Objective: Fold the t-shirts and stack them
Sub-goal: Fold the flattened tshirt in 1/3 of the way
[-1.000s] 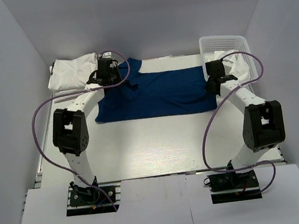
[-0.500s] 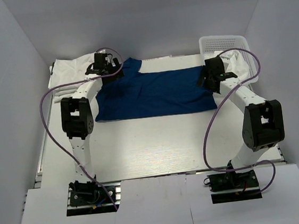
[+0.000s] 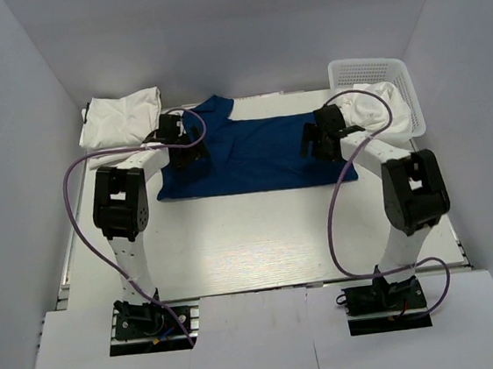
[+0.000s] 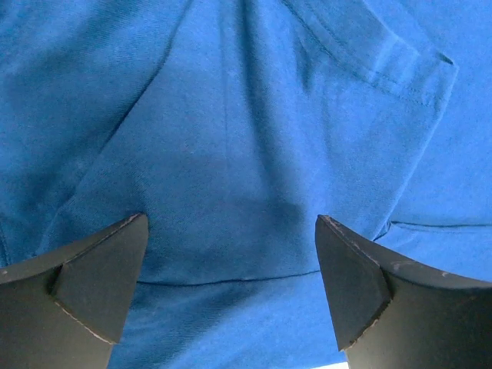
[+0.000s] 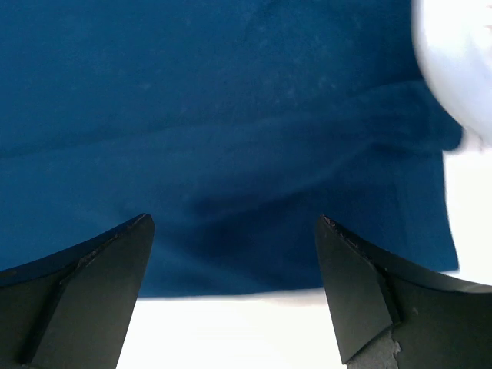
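Blue t-shirt (image 3: 261, 155) flat beneath left claw (image 4: 231, 223), right claw (image 5: 234, 223); both wide open, empty.

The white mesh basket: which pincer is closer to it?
Right. The right pincer is over the blue t-shirt's end beside the basket; the left pincer is over the shirt's opposite end, farther away.

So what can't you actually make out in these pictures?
- Top view: how many shirts are in the white pile; too small, folds hide layers.
- Top view: the basket's near end; white cloth drapes over it.
- Wrist views: the blue t-shirt's outline; frame edges cut it off.
- Top view: whether the left pincer and right pincer touch the shirt; their own bodies hide the tips.
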{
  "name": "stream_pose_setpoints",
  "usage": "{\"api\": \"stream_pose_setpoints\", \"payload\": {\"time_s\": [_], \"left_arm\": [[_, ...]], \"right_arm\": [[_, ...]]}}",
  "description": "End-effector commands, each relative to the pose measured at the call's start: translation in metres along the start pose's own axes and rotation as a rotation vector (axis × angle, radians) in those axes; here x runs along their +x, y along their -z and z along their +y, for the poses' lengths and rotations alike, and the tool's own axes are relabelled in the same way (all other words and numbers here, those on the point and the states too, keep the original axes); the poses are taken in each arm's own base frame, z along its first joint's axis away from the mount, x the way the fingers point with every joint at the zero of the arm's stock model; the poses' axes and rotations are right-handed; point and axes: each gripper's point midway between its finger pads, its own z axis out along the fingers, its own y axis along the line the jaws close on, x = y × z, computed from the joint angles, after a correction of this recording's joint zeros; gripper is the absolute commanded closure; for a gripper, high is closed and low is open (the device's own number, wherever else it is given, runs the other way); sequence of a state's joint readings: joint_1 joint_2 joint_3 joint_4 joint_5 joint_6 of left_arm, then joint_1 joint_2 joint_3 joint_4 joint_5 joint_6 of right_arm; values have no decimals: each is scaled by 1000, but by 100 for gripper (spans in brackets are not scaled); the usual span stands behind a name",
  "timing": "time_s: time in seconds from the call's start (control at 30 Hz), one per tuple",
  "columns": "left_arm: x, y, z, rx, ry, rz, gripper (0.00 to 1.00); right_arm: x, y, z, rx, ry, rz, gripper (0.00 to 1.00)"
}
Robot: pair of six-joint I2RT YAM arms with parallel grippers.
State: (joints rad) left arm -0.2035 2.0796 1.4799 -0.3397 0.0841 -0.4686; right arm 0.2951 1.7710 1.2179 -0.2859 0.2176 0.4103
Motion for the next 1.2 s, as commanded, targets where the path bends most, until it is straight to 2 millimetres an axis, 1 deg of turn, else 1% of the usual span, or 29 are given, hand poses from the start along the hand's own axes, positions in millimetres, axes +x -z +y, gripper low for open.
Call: {"api": "stream_pose_setpoints", "payload": {"time_s": [0.0, 0.03, 0.07, 0.1, 0.17, 0.2, 0.33, 0.37, 0.4, 0.47, 0.5, 0.53, 0.6, 0.63, 0.67, 0.7, 0.77, 0.8, 0.83, 0.87, 0.9, 0.93, 0.97, 1.0, 1.03, 1.07, 1.1, 1.13, 1.17], "left_arm": [[1, 11, 14, -64, 39, -7, 0], [5, 10, 16, -69, 40, 1, 0], [9, 9, 24, -82, 50, 12, 0], [13, 9, 26, -86, 50, 20, 0], [14, 7, 27, -84, 50, 16, 0], [15, 5, 32, -93, 58, 22, 0], [17, 5, 33, -97, 58, 30, 0], [15, 5, 37, -102, 66, 27, 0], [20, 5, 40, -107, 67, 38, 0], [20, 5, 40, -107, 67, 38, 0], [17, 7, 38, -103, 66, 30, 0], [21, 7, 40, -107, 67, 38, 0], [16, 10, 42, -108, 73, 27, 0], [16, 10, 42, -108, 73, 27, 0], [16, 12, 42, -104, 73, 20, 0], [16, 12, 42, -104, 73, 20, 0], [15, 14, 39, -90, 72, 15, 0], [15, 14, 39, -90, 72, 15, 0], [20, 13, 39, -87, 83, 28, 0], [20, 13, 39, -87, 83, 28, 0], [27, 17, 42, -97, 85, 49, 0], [26, 21, 41, -95, 93, 43, 0], [29, 24, 41, -98, 105, 49, 0], [43, 26, 47, -111, 107, 73, 0], [42, 35, 45, -103, 122, 57, 0], [64, 37, 54, -126, 156, 95, 0], [73, 40, 51, -115, 159, 105, 0], [85, 43, 50, -118, 164, 122, 0], [104, 52, 53, -116, 189, 154, 0]], "right_arm": [[-15, -13, 5, 11, -4, 2, 10], [-8, -18, 4, 20, -9, 28, 10], [-1, -22, 5, 16, -11, 48, 10], [-3, -24, 7, 8, -13, 42, 10], [4, -32, 5, 23, -29, 61, 10], [-1, -37, 7, 19, -34, 38, 10], [-10, -48, 9, 35, -49, 18, 10], [-19, -51, 12, 25, -49, -14, 10], [-17, -60, 12, 26, -49, -8, 10], [-34, -66, 19, 13, -56, -50, 10], [-38, -70, 17, 27, -56, -63, 10], [-40, -71, 15, 42, -52, -66, 10], [-50, -70, 19, 45, -38, -79, 10], [-50, -66, 19, 46, -30, -73, 10], [-46, -66, 16, 48, -32, -64, 10], [-38, -66, 13, 57, -28, -48, 10], [-29, -61, 12, 42, -24, -40, 10], [-17, -63, 7, 52, -21, -15, 10], [-9, -59, 3, 55, -27, 1, 10], [-1, -59, -2, 70, -31, 20, 10], [12, -57, -5, 75, -31, 44, 10], [31, -55, -5, 81, -25, 78, 10], [23, -49, -9, 71, -50, 53, 10], [66, -49, -29, 110, -39, 148, 10], [72, -45, -31, 115, -40, 156, 10], [74, -35, -34, 125, -55, 155, 10], [103, -30, -48, 161, -54, 214, 10], [112, -25, -52, 176, -74, 230, 10], [110, -13, -50, 153, -83, 222, 10]]}}
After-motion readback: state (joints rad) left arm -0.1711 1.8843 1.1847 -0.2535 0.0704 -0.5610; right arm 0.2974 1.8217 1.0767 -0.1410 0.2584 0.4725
